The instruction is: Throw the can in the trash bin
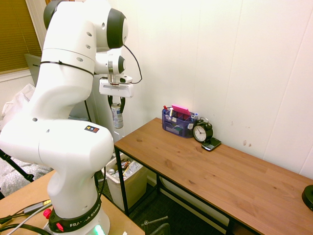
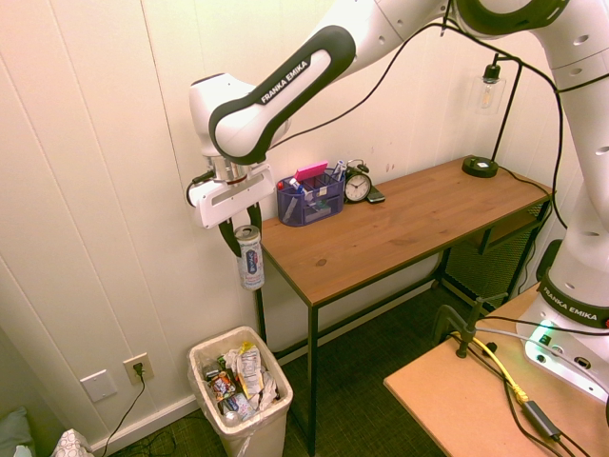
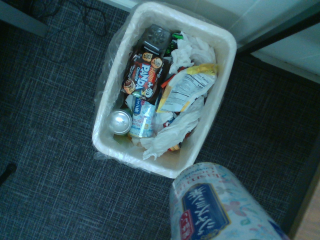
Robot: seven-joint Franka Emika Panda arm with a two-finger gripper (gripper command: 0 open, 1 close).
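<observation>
The white arm's two-finger gripper (image 2: pixel 244 233) is clamping the tall slim silver-white drink can (image 2: pixel 250 257) by its top, upright in mid-air beside the wooden desk (image 2: pixel 400 228), directly above the beige rectangular plastic trash bin (image 2: pixel 269 430) holding mixed rubbish.

We hold the can (image 2: pixel 250 257) in the gripper (image 2: pixel 240 238) above the bin (image 2: pixel 273 427), beside the desk (image 2: pixel 400 228).
</observation>
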